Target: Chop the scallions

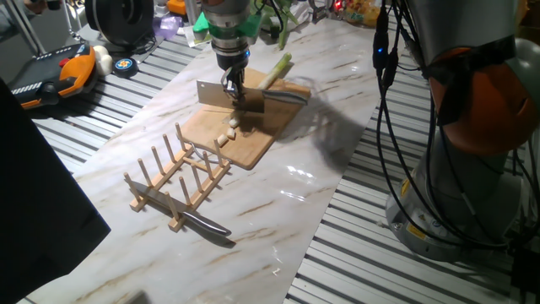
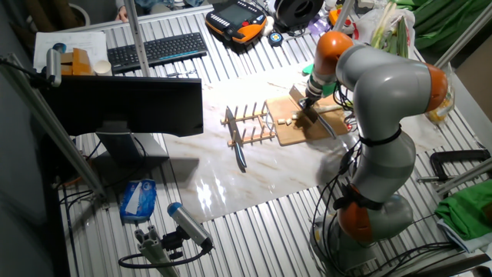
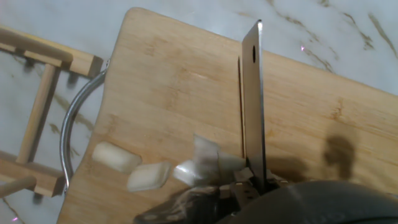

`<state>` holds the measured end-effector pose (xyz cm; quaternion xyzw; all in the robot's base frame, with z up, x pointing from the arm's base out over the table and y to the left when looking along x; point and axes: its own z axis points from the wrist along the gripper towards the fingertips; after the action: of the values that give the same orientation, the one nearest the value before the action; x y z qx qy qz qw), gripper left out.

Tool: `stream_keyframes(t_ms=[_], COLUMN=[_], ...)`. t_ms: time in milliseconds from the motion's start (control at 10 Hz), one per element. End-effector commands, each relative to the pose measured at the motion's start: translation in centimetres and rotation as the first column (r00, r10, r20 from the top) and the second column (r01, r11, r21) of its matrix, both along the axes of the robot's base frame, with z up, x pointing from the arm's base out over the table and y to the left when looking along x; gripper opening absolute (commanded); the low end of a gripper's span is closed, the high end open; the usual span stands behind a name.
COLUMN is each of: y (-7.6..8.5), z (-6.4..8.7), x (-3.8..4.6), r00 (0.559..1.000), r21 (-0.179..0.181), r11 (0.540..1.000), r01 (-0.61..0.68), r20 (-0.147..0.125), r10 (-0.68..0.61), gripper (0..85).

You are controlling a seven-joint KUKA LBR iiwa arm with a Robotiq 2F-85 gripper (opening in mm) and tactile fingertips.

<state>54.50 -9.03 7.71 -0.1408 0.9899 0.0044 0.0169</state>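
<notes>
The counter (image 1: pixel 278 211) has a glossy, marble-patterned top that throws back the light, with ribbed metal on either side. The cutting board (image 3: pixel 168 93) is pale wood with a fine grain and a matt finish, and its handle (image 3: pixel 74 124) is polished metal. The cleaver blade (image 3: pixel 253 99) is smooth, shiny steel. The scallions' cut chunks (image 3: pixel 149 175) look moist and waxy white. The peg rack (image 1: pixel 181 177) is bare light wood
</notes>
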Motion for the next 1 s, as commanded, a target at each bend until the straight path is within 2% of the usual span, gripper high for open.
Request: stream_keyframes(t_ms=[0,300,900], y=[0.06,0.16,0.03], z=[0.04,0.12,0.86], x=[0.05,0.14,0.62], r00=[1.0,1.0,1.0], r21=[0.001,-0.001,0.001], r11=[1.0,1.0,1.0], r01=[0.003,0.009,0.009], r20=[0.005,0.017,0.011], r10=[-0.003,-0.009,-0.009], gripper=[8.0,15.3,15.7])
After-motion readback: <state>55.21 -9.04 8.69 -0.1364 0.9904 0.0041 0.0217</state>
